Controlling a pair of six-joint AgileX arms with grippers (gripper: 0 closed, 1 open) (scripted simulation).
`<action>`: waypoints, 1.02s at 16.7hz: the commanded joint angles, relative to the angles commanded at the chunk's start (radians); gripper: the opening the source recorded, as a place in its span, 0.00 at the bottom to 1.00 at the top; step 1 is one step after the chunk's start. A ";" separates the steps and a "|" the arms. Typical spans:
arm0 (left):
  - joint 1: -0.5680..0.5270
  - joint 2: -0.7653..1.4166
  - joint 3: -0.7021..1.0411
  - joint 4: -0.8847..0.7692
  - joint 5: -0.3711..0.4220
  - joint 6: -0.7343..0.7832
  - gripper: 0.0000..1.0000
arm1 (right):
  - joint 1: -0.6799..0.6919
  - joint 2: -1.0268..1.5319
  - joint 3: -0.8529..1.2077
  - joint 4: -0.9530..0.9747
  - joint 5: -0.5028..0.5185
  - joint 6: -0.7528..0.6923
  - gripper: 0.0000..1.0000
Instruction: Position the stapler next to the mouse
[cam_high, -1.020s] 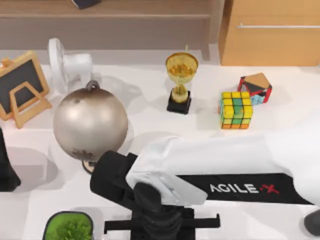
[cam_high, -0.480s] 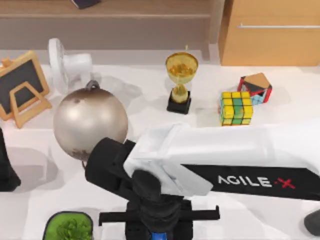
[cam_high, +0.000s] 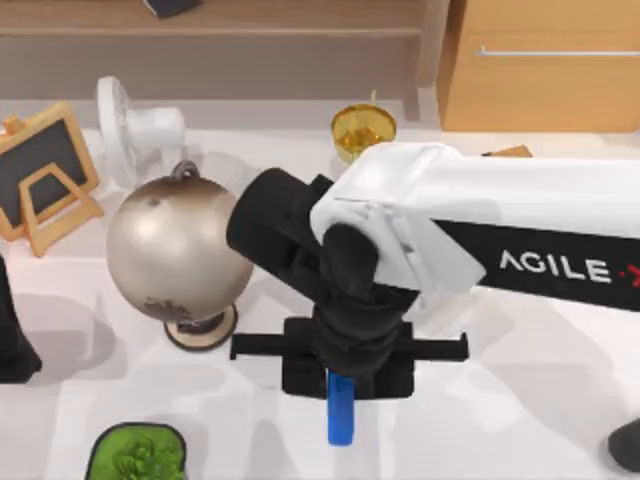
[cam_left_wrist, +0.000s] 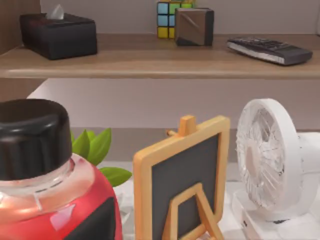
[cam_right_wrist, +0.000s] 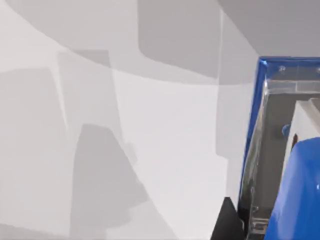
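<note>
White tabletop (cam_high: 560, 400) below a wooden shelf and cabinet carries the scene. From above, the right arm (cam_high: 500, 230) of the AgileX pair reaches across from the table's right side toward its middle, its right gripper (cam_high: 341, 385) pointing down over the near part of the table. The bright blue stapler (cam_high: 341, 420) sticks out from under the black gripper body, clamped between the fingers and pointing toward the near edge; the right wrist camera sees its blue shell and metal underside (cam_right_wrist: 270, 150) close up over the bare white surface.

At the near right corner, a dark rounded sliver of the mouse (cam_high: 628, 447) lies at the frame edge, well apart from the stapler.

A silvery globe (cam_high: 180, 250) on a round base stands just left of the gripper, with a white fan (cam_high: 135, 125) and a small chalkboard easel (cam_high: 40, 170) behind it toward the left. A gold trophy (cam_high: 362, 128) peeks out behind the arm, and a green potted plant (cam_high: 138, 455) sits at the near left edge.

The left wrist camera looks past a red, black-capped bottle (cam_left_wrist: 45, 180) to the easel (cam_left_wrist: 182, 190) and fan (cam_left_wrist: 270, 155).
</note>
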 joint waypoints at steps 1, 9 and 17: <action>0.000 0.000 0.000 0.000 0.000 0.000 1.00 | -0.057 -0.018 0.015 -0.004 -0.008 -0.048 0.00; 0.000 0.000 0.000 0.000 0.000 0.000 1.00 | -0.592 -0.064 0.042 -0.032 -0.068 -0.540 0.00; 0.000 0.000 0.000 0.000 0.000 0.000 1.00 | -0.852 0.024 -0.020 -0.095 -0.061 -0.873 0.00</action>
